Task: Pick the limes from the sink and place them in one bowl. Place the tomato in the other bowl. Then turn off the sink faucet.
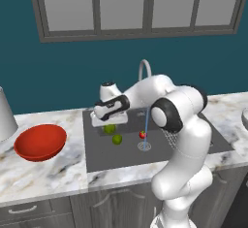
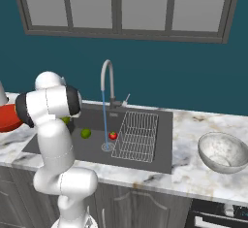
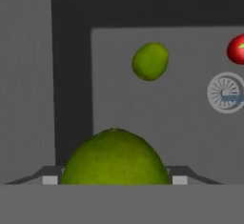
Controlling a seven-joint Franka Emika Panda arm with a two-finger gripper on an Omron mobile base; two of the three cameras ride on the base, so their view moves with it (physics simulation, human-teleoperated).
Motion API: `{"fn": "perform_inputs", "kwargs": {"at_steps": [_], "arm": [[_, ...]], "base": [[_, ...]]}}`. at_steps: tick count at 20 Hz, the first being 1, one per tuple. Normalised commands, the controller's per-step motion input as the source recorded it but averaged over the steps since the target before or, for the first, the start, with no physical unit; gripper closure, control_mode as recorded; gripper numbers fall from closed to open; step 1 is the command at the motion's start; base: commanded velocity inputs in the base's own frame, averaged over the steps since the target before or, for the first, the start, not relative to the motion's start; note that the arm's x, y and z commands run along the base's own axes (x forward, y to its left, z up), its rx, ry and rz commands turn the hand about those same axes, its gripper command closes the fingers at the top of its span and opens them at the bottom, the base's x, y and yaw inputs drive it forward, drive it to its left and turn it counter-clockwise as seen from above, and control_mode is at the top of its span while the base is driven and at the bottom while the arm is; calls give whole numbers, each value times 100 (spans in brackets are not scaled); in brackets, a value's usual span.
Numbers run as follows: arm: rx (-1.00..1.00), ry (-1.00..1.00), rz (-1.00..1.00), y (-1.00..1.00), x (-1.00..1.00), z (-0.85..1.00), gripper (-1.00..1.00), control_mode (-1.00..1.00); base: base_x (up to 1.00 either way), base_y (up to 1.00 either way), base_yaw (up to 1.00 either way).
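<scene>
My gripper (image 1: 109,123) hangs low over the back left of the sink (image 1: 193,147), shut on one lime (image 3: 114,158) that fills the gap between my fingertips (image 3: 50,179). From the base that lime (image 1: 110,129) shows just under the hand. The second lime (image 1: 116,139) (image 3: 150,61) lies on the sink floor. The tomato (image 1: 142,134) (image 3: 237,49) rests beside the drain (image 3: 225,92). The faucet (image 2: 107,79) is running a thin stream of water. On the counter to the left stands the red-orange bowl (image 1: 40,142). The pale bowl (image 2: 224,152) sits on the right.
A wire dish rack (image 2: 138,135) takes up the right half of the sink. My own arm (image 1: 181,125) bends over the basin's right side. A pale object (image 1: 5,115) stands at the far left of the counter behind the red bowl.
</scene>
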Motion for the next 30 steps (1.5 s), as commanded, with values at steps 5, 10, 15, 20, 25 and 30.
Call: {"fn": "perform_inputs", "kwargs": {"at_steps": [5, 10, 15, 20, 25, 30], "arm": [[0, 8, 0, 43, 0, 78, 100, -100], [0, 7, 0, 53, 0, 37, 100, -100], [0, 7, 0, 66, 0, 16, 100, -100], [0, 5, 0, 71, 0, 12, 100, -100], [0, 1, 0, 67, -1, 1, 100, -100], [0, 0, 0, 46, -15, 0, 100, -100]], "base": [[0, 0, 0], [0, 0, 0], [0, 0, 0], [0, 0, 0], [0, 0, 0], [0, 0, 0]]}}
